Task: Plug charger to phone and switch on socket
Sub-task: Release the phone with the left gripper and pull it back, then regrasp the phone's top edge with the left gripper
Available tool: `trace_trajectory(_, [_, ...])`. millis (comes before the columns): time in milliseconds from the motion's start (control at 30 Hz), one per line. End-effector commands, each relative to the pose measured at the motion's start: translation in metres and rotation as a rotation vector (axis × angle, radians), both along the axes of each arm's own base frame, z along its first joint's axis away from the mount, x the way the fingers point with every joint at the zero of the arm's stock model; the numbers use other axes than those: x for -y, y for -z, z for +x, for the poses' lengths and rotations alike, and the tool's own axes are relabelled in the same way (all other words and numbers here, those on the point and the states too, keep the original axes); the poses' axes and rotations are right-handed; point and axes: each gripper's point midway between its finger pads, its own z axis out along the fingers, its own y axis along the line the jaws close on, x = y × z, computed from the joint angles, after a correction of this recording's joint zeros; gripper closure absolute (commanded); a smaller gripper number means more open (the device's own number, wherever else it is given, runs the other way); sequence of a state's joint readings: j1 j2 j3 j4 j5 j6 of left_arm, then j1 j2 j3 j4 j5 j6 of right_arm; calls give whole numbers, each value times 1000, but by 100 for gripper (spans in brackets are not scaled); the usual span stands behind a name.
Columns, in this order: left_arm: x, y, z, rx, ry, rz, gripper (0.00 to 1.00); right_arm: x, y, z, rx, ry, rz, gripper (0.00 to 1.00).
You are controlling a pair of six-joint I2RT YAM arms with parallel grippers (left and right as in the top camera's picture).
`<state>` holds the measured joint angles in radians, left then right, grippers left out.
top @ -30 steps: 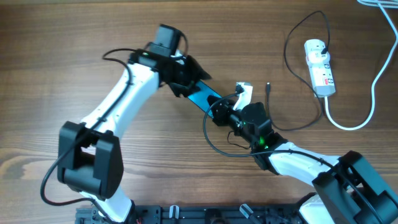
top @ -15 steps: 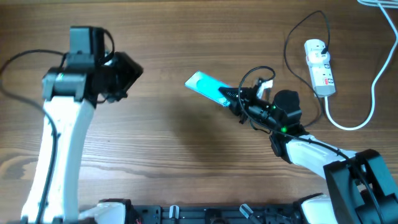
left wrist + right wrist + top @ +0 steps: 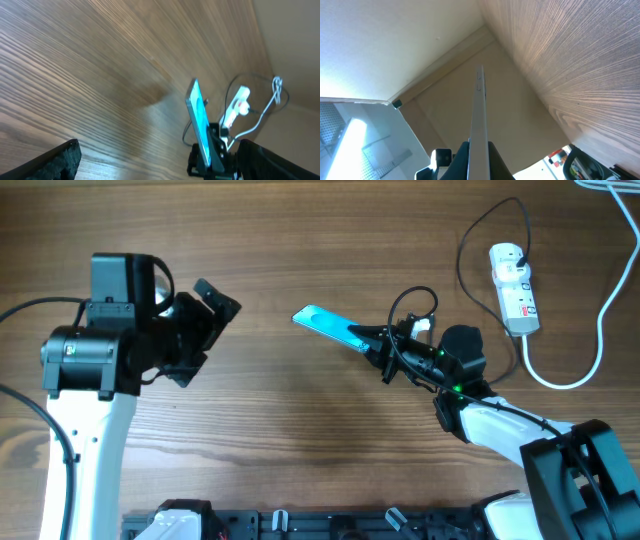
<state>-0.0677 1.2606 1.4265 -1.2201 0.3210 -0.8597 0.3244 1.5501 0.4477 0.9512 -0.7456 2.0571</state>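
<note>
The right gripper (image 3: 385, 352) is found clamped on one end of the phone (image 3: 325, 325), which is held tilted above the middle of the bench (image 3: 300, 460), cyan screen upward and free end pointing toward the left edge. The left gripper (image 3: 208, 335) is held with fingers spread wide and nothing between them, nearer the left edge and well apart from the phone. The socket (image 3: 514, 288) is noted near the far right corner, the charger (image 3: 465, 250) looping from it; its plug tip cannot be made out.

Bright even light; soft shadow on table (image 3: 100, 75); rt wrist view glary, washed-out.
</note>
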Motion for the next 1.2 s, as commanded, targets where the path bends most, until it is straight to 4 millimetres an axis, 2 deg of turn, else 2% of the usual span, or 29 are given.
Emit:
trace_trajectory(0, [31, -2, 1, -1, 68, -57, 0, -2, -14, 3, 28, -7, 22, 96])
trace_trajectory(100, [59, 3, 9, 2, 91, -77, 0, -1, -14, 4, 28, 0, 21, 96])
trace_trajectory(167, [71, 16, 12, -38, 58, -60, 1, -1, -14, 4, 28, 0, 21, 96])
trace_trajectory(233, [77, 27, 13, -80, 40, -43, 4, -1, -14, 4, 28, -1, 21, 96])
trace_trajectory(433, [116, 68, 22, -208, 21, -54, 16, -1, -14, 4, 28, 0, 21, 96])
trace_trajectory(567, [126, 81, 34, -217, 14, -60, 21, -1, -13, 4, 28, -1, 21, 96])
trace_trajectory(633, [131, 87, 45, -220, -22, -82, 27, -1, -14, 4, 28, 0, 21, 96])
trace_trajectory(800, [140, 95, 59, -198, -18, -99, 36, -1, -14, 4, 28, -1, 21, 96])
trace_trajectory(1000, [148, 108, 60, -245, -49, -116, 44, -1, -13, 4, 27, 0, 21, 96])
trace_trajectory(1067, [150, 106, 61, -249, -72, -133, 58, -1, -10, 4, 14, 3, 16, 96])
trace_trajectory(1167, [155, 103, 63, -245, -74, -164, 60, 0, -6, 4, -9, 8, 8, 96])
